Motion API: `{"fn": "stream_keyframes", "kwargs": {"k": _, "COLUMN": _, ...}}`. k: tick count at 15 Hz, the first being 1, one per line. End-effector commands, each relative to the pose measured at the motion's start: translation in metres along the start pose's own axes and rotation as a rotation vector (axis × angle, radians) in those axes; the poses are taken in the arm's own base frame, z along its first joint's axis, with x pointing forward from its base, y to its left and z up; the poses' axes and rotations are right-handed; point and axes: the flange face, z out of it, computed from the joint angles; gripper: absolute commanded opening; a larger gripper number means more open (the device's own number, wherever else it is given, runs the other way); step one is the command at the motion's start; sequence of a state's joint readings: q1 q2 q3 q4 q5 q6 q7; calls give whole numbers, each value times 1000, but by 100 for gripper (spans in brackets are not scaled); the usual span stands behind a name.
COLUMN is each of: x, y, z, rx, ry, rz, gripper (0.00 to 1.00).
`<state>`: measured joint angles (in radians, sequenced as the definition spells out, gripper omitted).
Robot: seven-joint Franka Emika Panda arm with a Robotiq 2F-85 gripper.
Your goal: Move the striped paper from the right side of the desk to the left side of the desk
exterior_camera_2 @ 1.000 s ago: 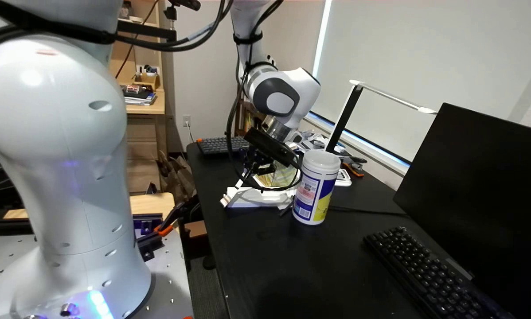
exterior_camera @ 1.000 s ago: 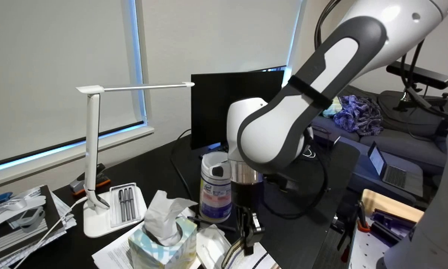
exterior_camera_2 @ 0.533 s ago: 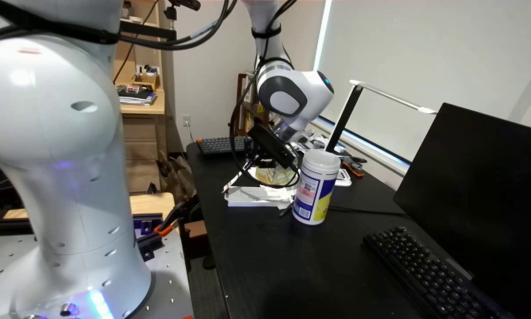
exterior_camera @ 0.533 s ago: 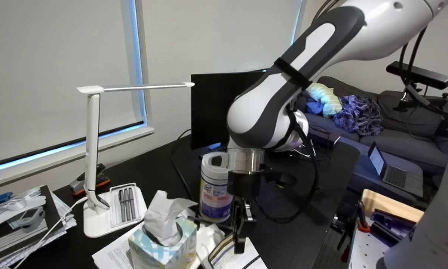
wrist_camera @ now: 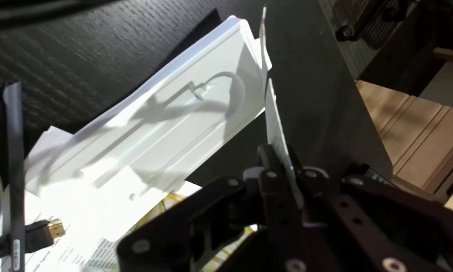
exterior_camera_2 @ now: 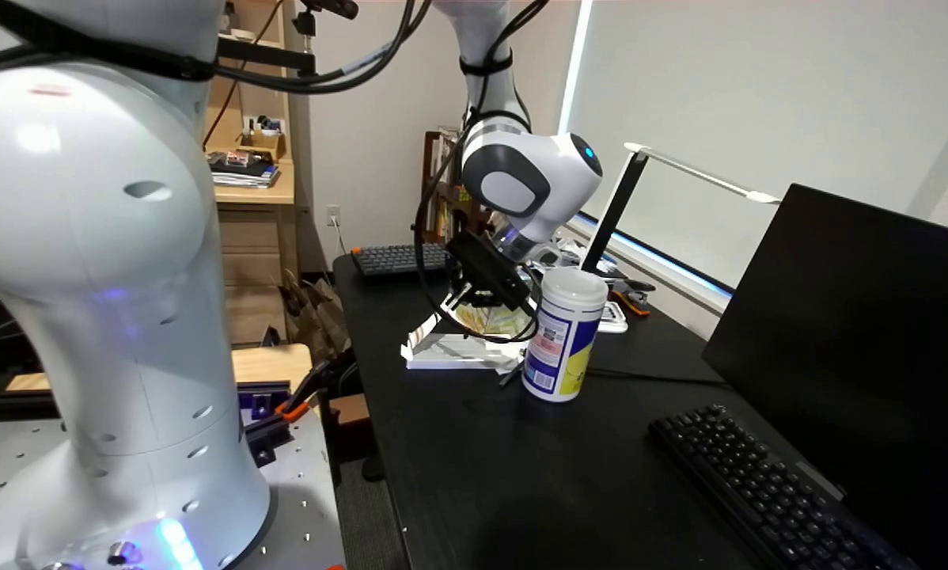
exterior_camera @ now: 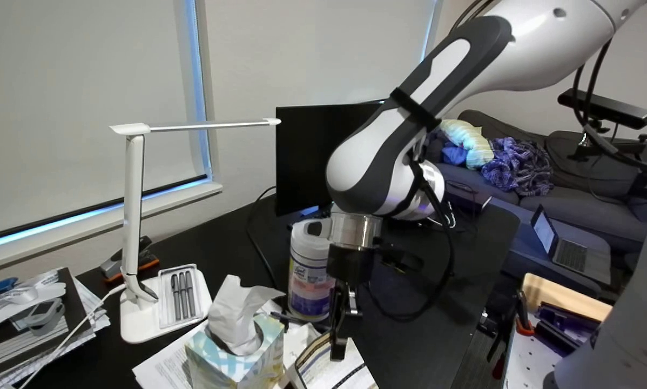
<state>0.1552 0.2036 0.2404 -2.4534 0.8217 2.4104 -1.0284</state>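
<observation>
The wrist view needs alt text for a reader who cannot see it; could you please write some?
A black claw grips a thin paper, seen edge-on, above a black desk. On the picture's left lie a white tray-like object, a dark stick and a gold-tipped plug.

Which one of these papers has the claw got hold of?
The striped paper, pinched in the claw. The printed sheet beside the tissue box and the stacked papers near the desk lamp lie ungripped.

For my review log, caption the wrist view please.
The pincer grips the striped paper, seen nearly edge-on, over the black desk.
</observation>
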Motion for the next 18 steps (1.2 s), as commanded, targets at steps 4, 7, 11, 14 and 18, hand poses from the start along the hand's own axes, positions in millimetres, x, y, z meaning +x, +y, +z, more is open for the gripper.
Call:
{"fn": "stream_keyframes", "kwargs": {"k": 4, "x": -2, "y": 1, "z": 2, "rx": -129, "ry": 34, "rz": -44, "gripper": 59}}
{"fn": "stream_keyframes", "kwargs": {"k": 7, "x": -5, "y": 1, "z": -2, "rx": -222, "ry": 54, "rz": -27, "gripper": 78}}
{"fn": "stream_keyframes", "kwargs": {"k": 11, "x": -15, "y": 0, "z": -14, "rx": -367, "ry": 92, "rz": -45, "gripper": 99}}
{"fn": "stream_keyframes", "kwargs": {"k": 14, "x": -25, "y": 2, "z": -18, "rx": -473, "ry": 104, "rz": -68, "gripper": 100}}
{"fn": "stream_keyframes", "kwargs": {"k": 18, "x": -39, "y": 1, "z": -14, "rx": -554, "ry": 104, "rz": -103, "gripper": 100}}
